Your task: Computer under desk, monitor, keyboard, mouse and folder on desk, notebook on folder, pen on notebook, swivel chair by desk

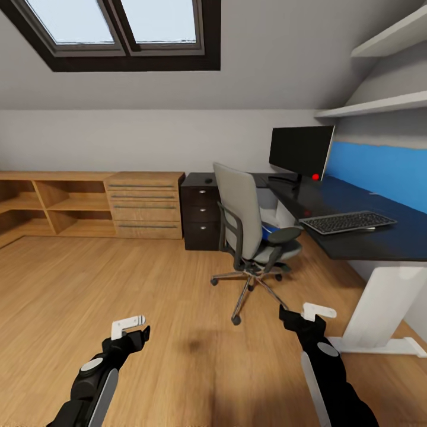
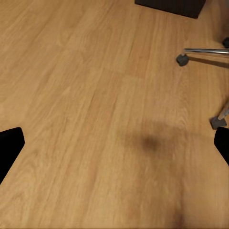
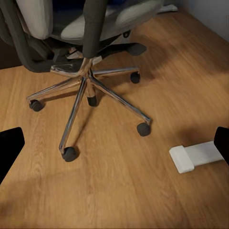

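Observation:
The swivel chair (image 1: 246, 228) stands on the wood floor beside the black-topped desk (image 1: 356, 237), its back toward me. A strip of the blue folder (image 1: 268, 232) shows on its seat. On the desk stand the monitor (image 1: 300, 151) and, nearer, the keyboard (image 1: 347, 222). A small dark thing, maybe the mouse (image 1: 209, 179), lies on the desk's far left end. Computer, notebook and pen are out of view. My left gripper (image 1: 131, 326) (image 2: 114, 148) hangs open over bare floor. My right gripper (image 1: 317, 311) (image 3: 114, 148) is open, short of the chair's chrome base (image 3: 86, 83).
A black drawer unit (image 1: 200, 216) stands under the desk's left end, with low light-wood shelving and a dresser (image 1: 89, 204) along the back wall. The white desk pedestal (image 1: 385, 302) and its foot (image 3: 195, 156) are close to my right arm. Open floor lies ahead to the left.

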### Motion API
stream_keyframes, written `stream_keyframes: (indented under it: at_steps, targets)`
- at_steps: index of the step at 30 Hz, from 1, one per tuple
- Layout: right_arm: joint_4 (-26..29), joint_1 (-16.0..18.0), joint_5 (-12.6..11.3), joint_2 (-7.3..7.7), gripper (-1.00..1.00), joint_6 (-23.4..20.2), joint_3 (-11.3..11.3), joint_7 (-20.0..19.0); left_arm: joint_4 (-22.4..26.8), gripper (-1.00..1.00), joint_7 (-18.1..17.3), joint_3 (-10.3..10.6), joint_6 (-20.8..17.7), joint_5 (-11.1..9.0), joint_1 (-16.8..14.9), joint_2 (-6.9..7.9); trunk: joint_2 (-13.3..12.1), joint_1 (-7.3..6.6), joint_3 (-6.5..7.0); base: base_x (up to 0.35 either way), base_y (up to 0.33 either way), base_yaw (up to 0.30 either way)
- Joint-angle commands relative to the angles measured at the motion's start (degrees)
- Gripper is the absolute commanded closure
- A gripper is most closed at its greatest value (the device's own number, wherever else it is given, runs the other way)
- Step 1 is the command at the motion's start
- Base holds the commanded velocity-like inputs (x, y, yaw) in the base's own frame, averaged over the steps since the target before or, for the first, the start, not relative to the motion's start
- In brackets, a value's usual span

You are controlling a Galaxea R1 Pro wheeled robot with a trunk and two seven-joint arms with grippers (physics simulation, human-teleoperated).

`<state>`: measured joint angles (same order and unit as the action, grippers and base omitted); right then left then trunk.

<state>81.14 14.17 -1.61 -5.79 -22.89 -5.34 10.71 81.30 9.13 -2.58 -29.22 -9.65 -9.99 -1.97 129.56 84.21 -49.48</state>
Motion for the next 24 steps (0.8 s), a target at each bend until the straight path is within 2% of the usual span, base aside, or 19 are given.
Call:
stream_keyframes:
  at_steps: [1, 24]
  targets:
    - [0.1, 0.0, -0.2, -0.02, -1.0, -0.3, 0.0, 0.2, 0.1, -1.0, 0.5, 0.0, -0.3, -0.6, 0.0, -0.03, 0.4, 0.22, -0.24, 0.0, 0.0, 0.0]
    - [0.4, -0.1, -0.1, 0.08, -1.0, -0.1, -0.1, 0.3, 0.6, -1.0, 1.1, 0.0, -0.2, -0.6, 0.0, -0.58, 9.7, 5.27, -4.37, 0.0, 0.0, 0.0]
